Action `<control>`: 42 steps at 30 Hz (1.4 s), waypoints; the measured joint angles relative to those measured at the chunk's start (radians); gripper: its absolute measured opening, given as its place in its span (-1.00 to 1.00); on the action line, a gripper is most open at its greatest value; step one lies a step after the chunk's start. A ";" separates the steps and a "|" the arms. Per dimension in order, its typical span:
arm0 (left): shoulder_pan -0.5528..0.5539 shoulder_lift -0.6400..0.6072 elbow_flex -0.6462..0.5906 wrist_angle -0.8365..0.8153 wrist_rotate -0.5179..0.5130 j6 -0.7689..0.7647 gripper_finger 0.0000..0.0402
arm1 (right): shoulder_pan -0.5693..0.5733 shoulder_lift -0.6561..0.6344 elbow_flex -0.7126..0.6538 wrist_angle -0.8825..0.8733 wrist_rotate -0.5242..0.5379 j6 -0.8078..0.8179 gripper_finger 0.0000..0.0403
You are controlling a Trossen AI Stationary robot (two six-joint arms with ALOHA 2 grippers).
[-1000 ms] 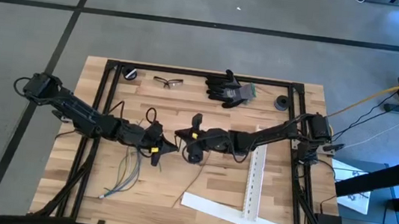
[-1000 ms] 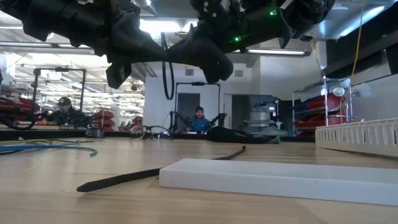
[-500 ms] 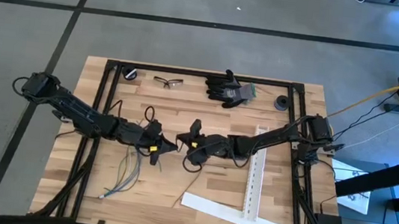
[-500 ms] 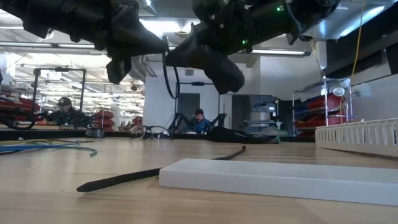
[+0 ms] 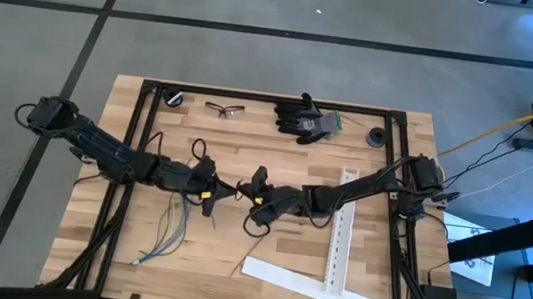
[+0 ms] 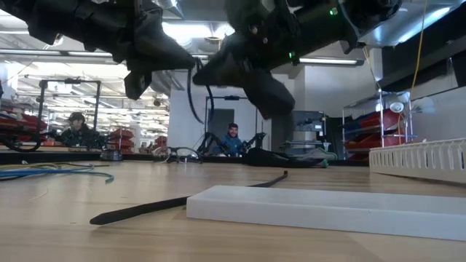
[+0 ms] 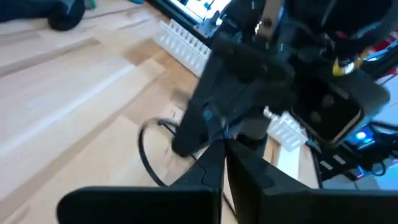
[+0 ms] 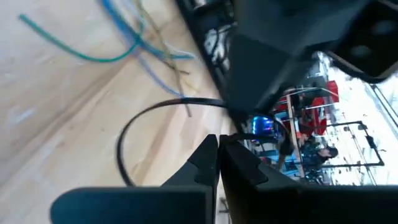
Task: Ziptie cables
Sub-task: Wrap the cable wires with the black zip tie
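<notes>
Centre of the high view, above the wooden worktop: left fingers and right fingers tip to tip, nearly touching, both raised clear of the surface. Both pairs pinched fully together, each apparently on one end of the looped black plastic ziptie, which hangs as an open curve between them in the upper middle of the low view.

Thin pale blue, grey and greenish cables lying loose at lower left of the high view, well apart from the loop and not passing through it. Straight black plastic ziptie flat on the worktop at lower centre of the low view, one end hidden behind the flat white strip.

Risks, judged from this:
- Empty tie. Loop formed in the air with no cables inside; if tightened here, a closed ziptie around nothing, and no easy way to reopen it.
- Slip. Very thin, stiff strip under bend, gripped only at the tips; a spring-out from either pinch likely with any twist or pull.
- Missed threading. Tail and head too small to make out; slight misalignment enough to send the tail past the head.
- Contact. Almost no gap between the two pairs; a small inward move enough for a knock.
- Scattering of the limp cables if swept by a descending arm.
</notes>
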 joint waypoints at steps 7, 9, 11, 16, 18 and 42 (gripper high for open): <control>0.007 0.007 -0.001 -0.186 -0.020 -0.066 -1.00 | 0.000 0.003 -0.002 -0.010 0.014 -0.001 -1.00; 0.007 0.006 0.000 -0.139 -0.021 -0.040 -1.00 | 0.000 0.002 -0.002 -0.010 -0.006 0.002 -1.00; 0.007 0.006 0.001 -0.117 -0.021 -0.014 -1.00 | 0.000 0.002 -0.002 -0.014 -0.012 0.010 -1.00; 0.023 0.006 0.000 -0.125 -0.020 0.006 -1.00 | -0.001 0.002 0.000 -0.035 -0.014 0.041 -1.00; 0.025 0.007 0.000 -0.143 -0.019 0.013 -1.00 | -0.001 0.003 0.000 -0.058 -0.035 0.073 -1.00; 0.007 0.165 0.001 -0.037 0.047 0.051 -1.00 | 0.002 0.090 -0.001 -0.073 -0.041 0.169 -1.00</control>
